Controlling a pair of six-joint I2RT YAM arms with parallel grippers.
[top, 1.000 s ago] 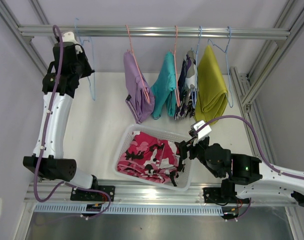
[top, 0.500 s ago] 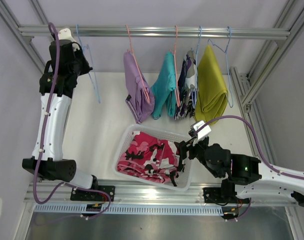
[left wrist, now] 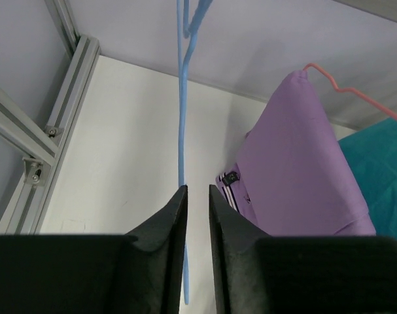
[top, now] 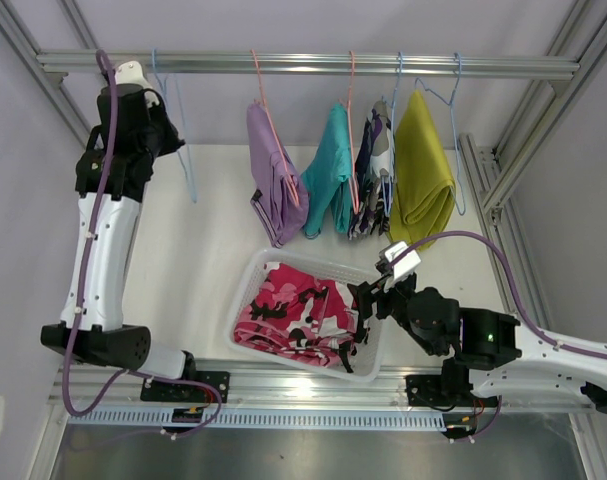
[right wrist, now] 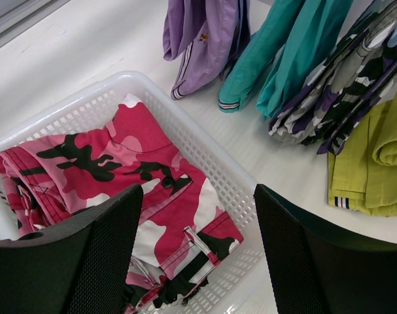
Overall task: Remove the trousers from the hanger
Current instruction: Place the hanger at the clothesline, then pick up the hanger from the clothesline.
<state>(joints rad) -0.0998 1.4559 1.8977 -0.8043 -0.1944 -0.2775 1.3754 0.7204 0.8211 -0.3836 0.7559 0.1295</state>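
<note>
Pink-red camouflage trousers lie folded in a white basket; they also show in the right wrist view. Lilac, teal, purple-white-black camouflage and mustard trousers hang on hangers from the rail. An empty blue hanger hangs at the left. My left gripper is up beside it; in the left wrist view its jaws stand a narrow gap apart, with the blue wire running into the gap, unclamped. My right gripper is wide open and empty over the basket's right rim.
Aluminium frame posts stand at both sides and the rail crosses the back. The lilac trousers hang just right of the left gripper. A metal rail runs along the table's near edge by the arm bases.
My left arm has risen slightly towards the rail, and the empty blue hanger has swung a little. The right arm has not moved.
</note>
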